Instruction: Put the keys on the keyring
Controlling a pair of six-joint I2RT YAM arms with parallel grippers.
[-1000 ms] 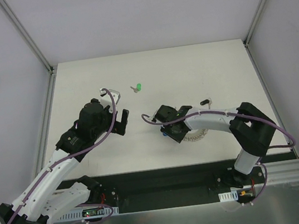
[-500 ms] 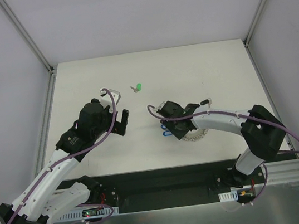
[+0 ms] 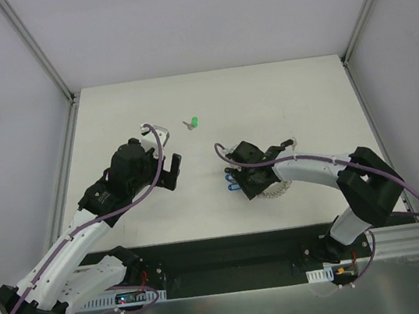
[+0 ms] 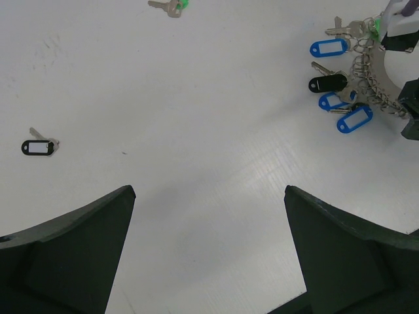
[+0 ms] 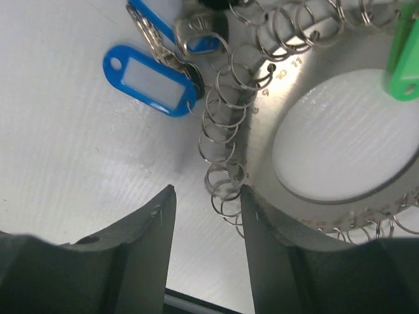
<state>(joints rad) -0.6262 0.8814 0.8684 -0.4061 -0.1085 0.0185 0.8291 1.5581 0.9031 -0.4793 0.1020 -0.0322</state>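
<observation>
The keyring (image 5: 275, 98) is a flat silver ring edged with many small wire loops; it lies right of centre (image 3: 276, 189) and shows at the upper right of the left wrist view (image 4: 368, 80). Blue-tagged keys (image 5: 156, 80) (image 3: 232, 183), a black-tagged one (image 4: 327, 83) and a green tag (image 5: 406, 52) hang on it. A loose green key (image 3: 194, 122) (image 4: 170, 6) lies further back, and a loose black-tagged key (image 4: 39, 146) lies apart. My right gripper (image 5: 207, 196) (image 3: 241, 181) is open at the ring's rim, small loops between its fingers. My left gripper (image 4: 209, 196) (image 3: 173, 171) hangs wide open, holding nothing.
A small black item (image 3: 286, 144) lies just behind the right arm. White walls with metal posts (image 3: 46, 63) close in the table. The arms' black base rail (image 3: 232, 252) runs along the near edge.
My right gripper has slid right onto the keyring's rim and spread its jaws wider, uncovering the blue tags at its left. The left arm has not moved.
</observation>
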